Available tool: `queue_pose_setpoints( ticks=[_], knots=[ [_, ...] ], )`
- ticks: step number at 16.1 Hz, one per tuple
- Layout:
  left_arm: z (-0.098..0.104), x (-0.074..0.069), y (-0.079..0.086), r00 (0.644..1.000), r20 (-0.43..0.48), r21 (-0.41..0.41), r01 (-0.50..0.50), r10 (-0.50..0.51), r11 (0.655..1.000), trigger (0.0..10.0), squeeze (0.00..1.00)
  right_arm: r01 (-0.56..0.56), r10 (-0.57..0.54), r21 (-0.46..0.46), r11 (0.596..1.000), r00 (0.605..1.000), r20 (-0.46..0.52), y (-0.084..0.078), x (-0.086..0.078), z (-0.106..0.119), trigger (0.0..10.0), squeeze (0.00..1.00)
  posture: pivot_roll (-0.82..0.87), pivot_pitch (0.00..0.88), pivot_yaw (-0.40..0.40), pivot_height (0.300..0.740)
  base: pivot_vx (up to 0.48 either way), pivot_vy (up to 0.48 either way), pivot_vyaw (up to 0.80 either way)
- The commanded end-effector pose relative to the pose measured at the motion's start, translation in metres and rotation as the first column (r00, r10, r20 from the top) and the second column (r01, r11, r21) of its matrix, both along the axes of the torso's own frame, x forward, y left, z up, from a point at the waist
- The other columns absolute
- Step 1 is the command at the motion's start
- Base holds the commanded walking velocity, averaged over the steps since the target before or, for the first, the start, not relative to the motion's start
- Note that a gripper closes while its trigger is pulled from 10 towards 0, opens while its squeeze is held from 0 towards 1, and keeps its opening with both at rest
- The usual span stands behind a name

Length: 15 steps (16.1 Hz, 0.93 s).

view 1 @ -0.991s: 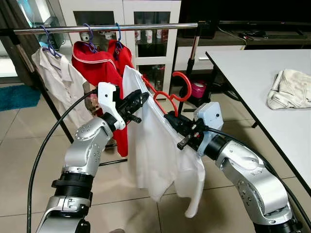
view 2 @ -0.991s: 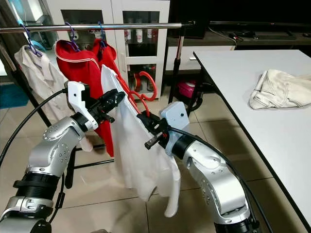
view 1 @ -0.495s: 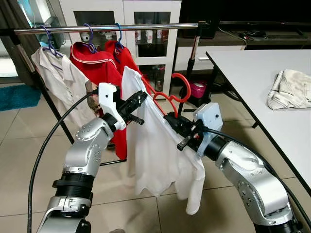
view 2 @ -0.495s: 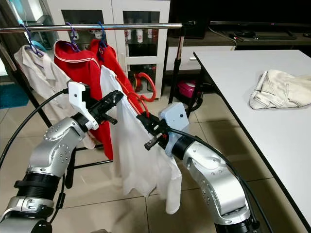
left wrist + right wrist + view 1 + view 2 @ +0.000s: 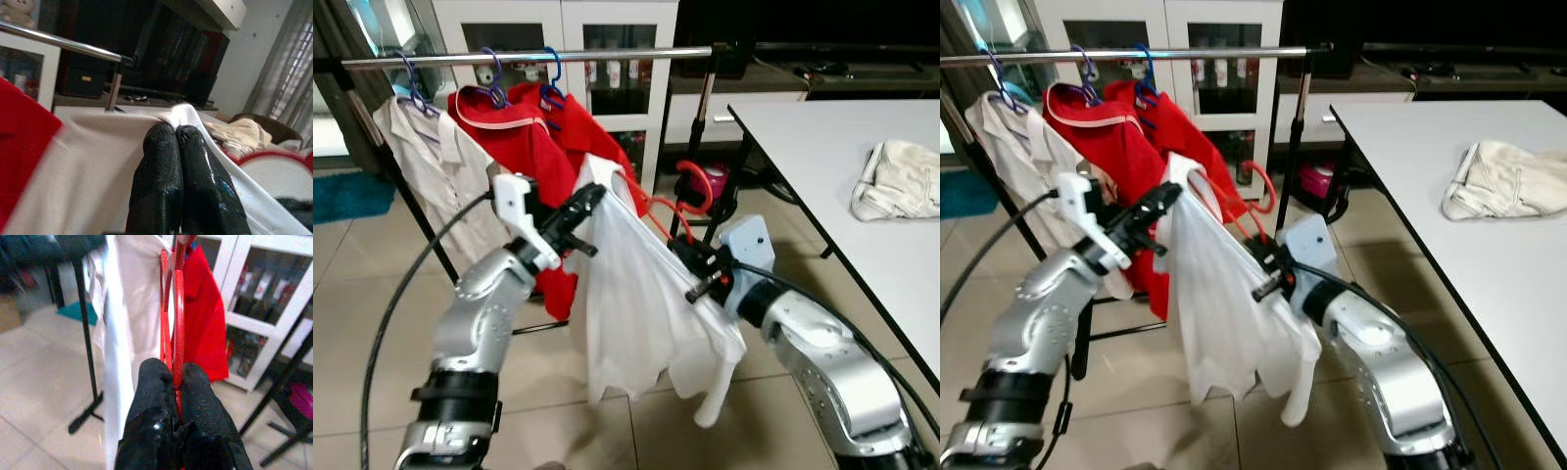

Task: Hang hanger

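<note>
A red hanger [image 5: 658,208] carries a white shirt [image 5: 636,304] and is held in the air, below and in front of the steel rail [image 5: 529,57]. My left gripper [image 5: 593,195] is shut on the shirt's shoulder at the hanger's left end; in the left wrist view its fingers [image 5: 161,161] press together on the white fabric [image 5: 93,166]. My right gripper [image 5: 686,257] is shut on the hanger's red wire, near its right end. The right wrist view has the wire [image 5: 178,308] running up from between the closed fingers [image 5: 151,382]. The hook [image 5: 697,184] points up and right, clear of the rail.
Two red shirts [image 5: 514,132] and a cream shirt [image 5: 416,162] hang on blue hangers at the rail's left part. The rail's right upright [image 5: 705,98] stands behind the hook. A white table [image 5: 803,166] with a crumpled cream cloth [image 5: 901,176] is at the right. Glass-door cabinets stand behind.
My right arm has drawn the hanger a little to the right and lower, while my left gripper has stayed about in place. The shirt's left shoulder has bunched up at my left gripper. Both grips are unchanged.
</note>
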<state>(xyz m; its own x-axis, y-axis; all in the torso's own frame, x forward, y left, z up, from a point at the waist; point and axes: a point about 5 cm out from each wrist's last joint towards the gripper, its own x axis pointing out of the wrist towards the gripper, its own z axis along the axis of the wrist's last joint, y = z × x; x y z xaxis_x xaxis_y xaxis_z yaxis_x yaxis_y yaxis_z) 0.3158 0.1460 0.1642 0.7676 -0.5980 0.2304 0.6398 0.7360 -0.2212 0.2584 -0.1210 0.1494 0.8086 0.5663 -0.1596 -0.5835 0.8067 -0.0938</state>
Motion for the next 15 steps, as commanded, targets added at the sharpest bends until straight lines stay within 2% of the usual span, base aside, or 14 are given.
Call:
queue_pose_setpoints(
  ticks=[1,2,3,5,7,8,9,10,11,13,14,15],
  knots=[
    [0.011,0.0,0.012,0.997,0.055,-0.003,-0.05,0.05,0.999,0.0,0.0,-0.006,0.005,-0.008,1.0,1.0,-0.007,-0.007,-0.002,-0.001,0.0,0.0,-0.11,0.0,0.003,0.74,0.0,0.0,0.0],
    [0.018,0.004,0.027,0.989,0.08,-0.001,-0.123,0.123,0.992,0.0,0.0,-0.077,0.077,-0.003,0.997,0.997,-0.006,-0.006,-0.008,0.0,0.0,0.0,-0.11,0.0,0.002,0.74,0.0,0.0,0.0],
    [0.02,0.006,0.03,0.985,0.09,0.002,-0.146,0.146,0.989,0.0,0.0,-0.092,0.092,-0.001,0.996,0.996,-0.007,-0.007,-0.01,0.0,0.0,0.0,-0.11,0.0,0.002,0.74,0.0,0.0,0.0],
    [0.036,0.018,0.055,0.949,0.141,0.035,-0.291,0.283,0.956,0.0,0.0,-0.163,0.164,0.012,0.986,0.986,-0.011,-0.01,-0.017,0.002,0.0,0.0,-0.11,0.0,0.004,0.74,0.0,0.0,0.0],
    [0.043,0.03,0.08,0.883,0.171,0.121,-0.459,0.437,0.88,0.0,0.0,-0.207,0.207,0.057,0.977,0.978,0.006,-0.015,-0.022,0.009,0.0,0.0,-0.11,0.0,0.01,0.74,0.0,0.0,0.0],
    [0.044,0.032,0.086,0.865,0.179,0.134,-0.494,0.47,0.859,0.0,0.0,-0.222,0.222,0.08,0.972,0.975,0.014,-0.016,-0.024,0.012,0.0,0.0,-0.11,0.0,0.011,0.74,0.0,0.0,0.0],
    [0.043,0.039,0.097,0.821,0.169,0.169,-0.57,0.546,0.804,0.0,0.0,-0.25,0.249,0.123,0.96,0.968,0.029,-0.016,-0.027,0.018,0.0,0.0,-0.11,0.0,0.014,0.74,0.0,0.0,0.0],
    [0.039,0.043,0.101,0.802,0.151,0.194,-0.598,0.578,0.778,0.0,0.0,-0.268,0.265,0.163,0.95,0.963,0.041,-0.015,-0.029,0.022,0.0,0.0,-0.11,0.0,0.02,0.74,0.0,0.0,0.0],
    [0.035,0.045,0.094,0.822,0.137,0.197,-0.57,0.553,0.798,0.0,0.0,-0.25,0.245,0.191,0.949,0.968,0.049,-0.015,-0.028,0.023,0.0,0.0,-0.12,0.0,0.024,0.74,0.0,0.0,0.0],
    [0.022,0.042,0.053,0.933,0.109,0.2,-0.358,0.343,0.912,0.0,0.0,-0.097,0.087,0.238,0.966,0.995,0.052,-0.014,-0.014,0.025,0.0,0.0,-0.12,0.0,0.026,0.74,0.0,0.0,0.0],
    [0.018,0.039,0.042,0.954,0.101,0.192,-0.298,0.283,0.935,0.0,0.0,-0.027,0.014,0.26,0.965,0.999,0.052,-0.015,-0.008,0.025,0.0,0.0,-0.12,0.0,0.026,0.74,0.0,0.0,0.0],
    [0.008,0.028,0.008,0.992,0.072,0.161,-0.114,0.104,0.98,0.0,0.0,0.165,-0.18,0.344,0.924,0.984,0.01,-0.019,0.009,0.025,0.0,0.0,-0.13,0.0,0.036,0.74,0.0,0.0,0.0]
  ],
)
